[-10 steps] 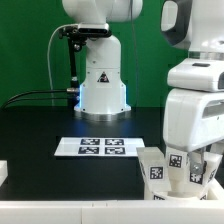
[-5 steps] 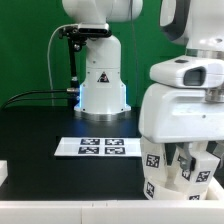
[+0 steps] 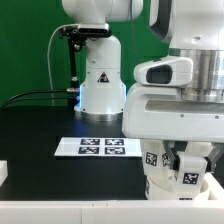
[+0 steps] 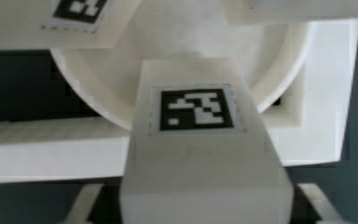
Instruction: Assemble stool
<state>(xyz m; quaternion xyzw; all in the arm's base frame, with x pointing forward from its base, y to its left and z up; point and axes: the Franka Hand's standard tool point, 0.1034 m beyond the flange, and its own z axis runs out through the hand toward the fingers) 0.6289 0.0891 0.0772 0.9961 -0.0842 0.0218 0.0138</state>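
In the wrist view a white stool leg (image 4: 197,140) with a black-and-white tag fills the middle and runs between my two fingers (image 4: 98,200). My gripper (image 4: 202,206) is shut on it. Beyond the leg lies the round, rimmed seat disc (image 4: 101,80), and a second tagged leg (image 4: 80,12) stands at its far side. In the exterior view the gripper (image 3: 181,162) hangs low at the right, its fingers showing below the arm's white housing. The stool (image 3: 172,186) shows beneath it, with tagged legs (image 3: 153,158) sticking up.
The marker board (image 3: 101,147) lies flat on the black table in front of the robot's base (image 3: 102,85). A small white block (image 3: 3,172) sits at the exterior view's left edge. A white bar (image 4: 43,150) lies along the seat's near side.
The arm has swung toward the exterior view's left and looms larger over the stool. The jaws have drawn in a little onto the leg.
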